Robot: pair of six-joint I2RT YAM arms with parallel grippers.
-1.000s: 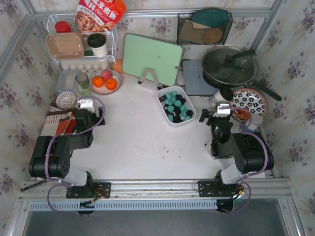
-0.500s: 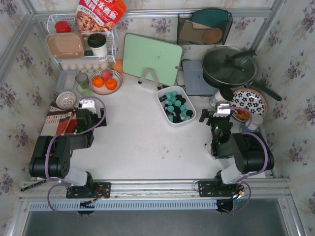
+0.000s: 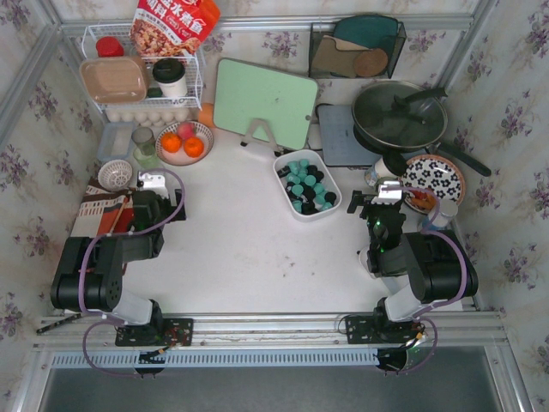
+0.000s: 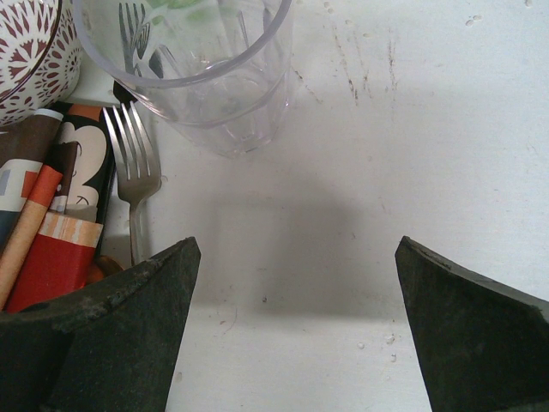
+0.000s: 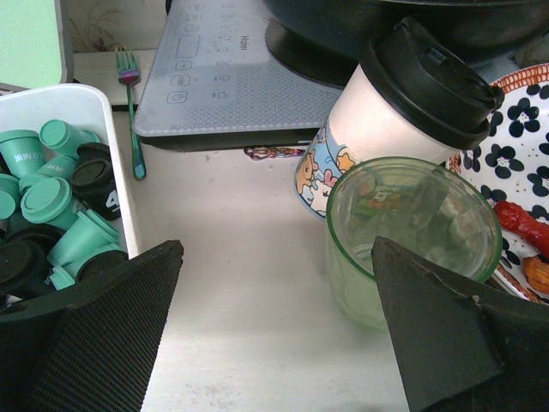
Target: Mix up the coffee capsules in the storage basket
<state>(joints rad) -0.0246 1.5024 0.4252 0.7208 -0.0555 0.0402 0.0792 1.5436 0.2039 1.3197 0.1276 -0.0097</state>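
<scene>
White tabletop (image 3: pixel 240 249) shows between the wide-spread, empty jaws of left gripper (image 4: pixel 296 251) and right gripper (image 5: pixel 276 249).

Your right wrist view cut the white plastic storage basket (image 5: pixel 120 180) at its left edge; your left wrist view cropped the clear tumbler (image 4: pixel 206 86) at the top.

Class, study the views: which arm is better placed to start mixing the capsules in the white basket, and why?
Right. The right pincer is open close to the storage basket, with the coffee capsules in its view. The left pincer faces a clear glass, farther from the basket.
</scene>
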